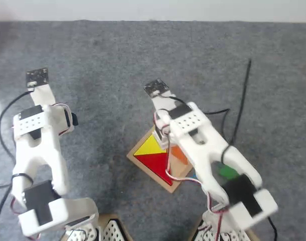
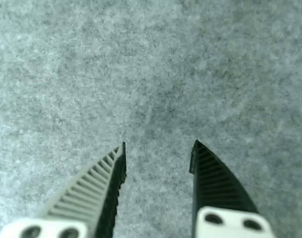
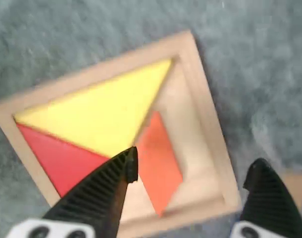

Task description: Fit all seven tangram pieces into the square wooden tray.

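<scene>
Right jaws, released, over tray (image 3: 211, 115) holding yellow (image 3: 99, 116), red (image 3: 59, 158), orange (image 3: 160, 161) pieces; left jaws released over surface (image 2: 141, 59). Three seated, apparently; next move needs a fourth fetched.

Our left arm (image 1: 40, 150) stands bent at the elbow with its wrist pointing forward. The left pincer (image 2: 159, 148) faces down, its two ribbed fingers (image 2: 99, 188) parted and nothing between them. Our right arm (image 1: 208, 150) leans forward and in toward the middle. The right pincer (image 3: 195, 158) is spread wider, also facing down and gripping nothing.
</scene>
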`<control>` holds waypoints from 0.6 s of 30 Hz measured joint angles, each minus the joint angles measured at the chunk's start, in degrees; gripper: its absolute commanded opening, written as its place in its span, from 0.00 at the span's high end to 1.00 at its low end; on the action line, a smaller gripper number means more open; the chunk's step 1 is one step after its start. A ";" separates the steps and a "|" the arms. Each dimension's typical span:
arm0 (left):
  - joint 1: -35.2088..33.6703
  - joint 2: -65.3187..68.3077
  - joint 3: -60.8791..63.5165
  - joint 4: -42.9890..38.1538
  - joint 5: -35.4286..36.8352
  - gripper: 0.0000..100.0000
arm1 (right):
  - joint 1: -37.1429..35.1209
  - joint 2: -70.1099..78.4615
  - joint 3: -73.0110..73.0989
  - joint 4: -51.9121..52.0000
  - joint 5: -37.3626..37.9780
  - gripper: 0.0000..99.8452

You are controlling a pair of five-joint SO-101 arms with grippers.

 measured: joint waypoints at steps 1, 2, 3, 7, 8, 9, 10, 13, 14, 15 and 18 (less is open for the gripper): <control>0.00 0.00 0.00 0.00 0.00 0.79 | 0.18 -1.49 2.02 -0.09 0.97 0.68; 0.00 0.00 0.00 0.00 0.00 0.79 | 0.26 -2.64 3.87 -0.62 1.67 0.68; 0.00 0.00 0.00 0.00 0.00 0.79 | 0.35 -3.25 5.45 -1.41 2.02 0.68; 0.00 0.00 0.00 0.00 0.00 0.79 | 0.53 -3.60 7.38 -3.16 2.81 0.68; 0.00 0.00 0.00 0.00 0.00 0.79 | 0.53 -3.16 7.38 -3.34 3.25 0.68; 0.00 0.00 0.00 0.00 0.00 0.79 | 0.62 -2.29 7.38 -3.60 3.96 0.68; 0.00 0.00 0.00 0.00 0.00 0.79 | 0.62 -1.23 7.38 -3.69 4.57 0.68; 0.00 0.00 0.00 0.00 0.00 0.79 | 0.62 1.49 5.71 -4.13 5.36 0.68; 0.00 0.00 0.00 0.00 0.00 0.79 | 1.05 2.90 4.66 -4.13 5.71 0.68; 0.00 0.00 0.00 0.00 0.00 0.79 | 1.85 4.48 3.60 -4.13 5.71 0.68; 0.00 0.00 0.00 0.00 0.00 0.79 | 3.96 8.35 -0.88 -4.13 5.71 0.68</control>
